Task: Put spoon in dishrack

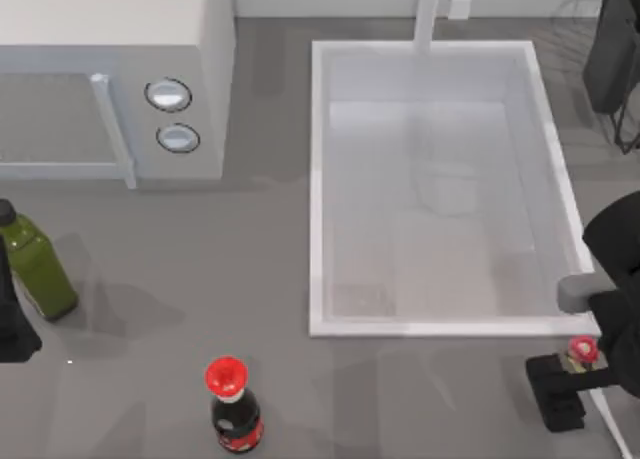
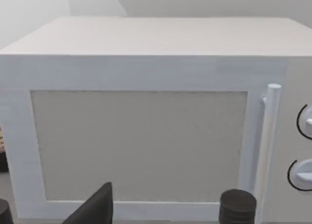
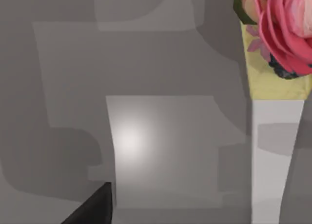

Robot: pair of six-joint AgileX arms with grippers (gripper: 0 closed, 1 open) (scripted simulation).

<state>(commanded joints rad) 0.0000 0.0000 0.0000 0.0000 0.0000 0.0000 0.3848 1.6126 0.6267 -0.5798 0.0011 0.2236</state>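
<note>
Grey countertop (image 1: 250,279) runs across the whole scene, with a white microwave (image 1: 110,74) at the top view's upper left, a large white sink basin (image 1: 318,179) in the middle, a green bottle (image 1: 35,264) at the left edge and a red-capped dark bottle (image 1: 235,404) near the front. My right gripper (image 1: 570,379) sits low at the front right, just past the sink's near corner, right at the spoon (image 1: 582,351), whose red head shows beside the dark fingers while its white handle runs off toward the lower right corner. That placement reads as a grasp on the spoon before it is carried to the dishrack (image 1: 615,59), which waits well apart at the far right edge behind the sink. Whether the right fingers are apart or clamped on the spoon I cannot tell. My left gripper (image 1: 10,324) is parked at the left edge beside the green bottle, facing the microwave door; its finger state I cannot tell either.
</note>
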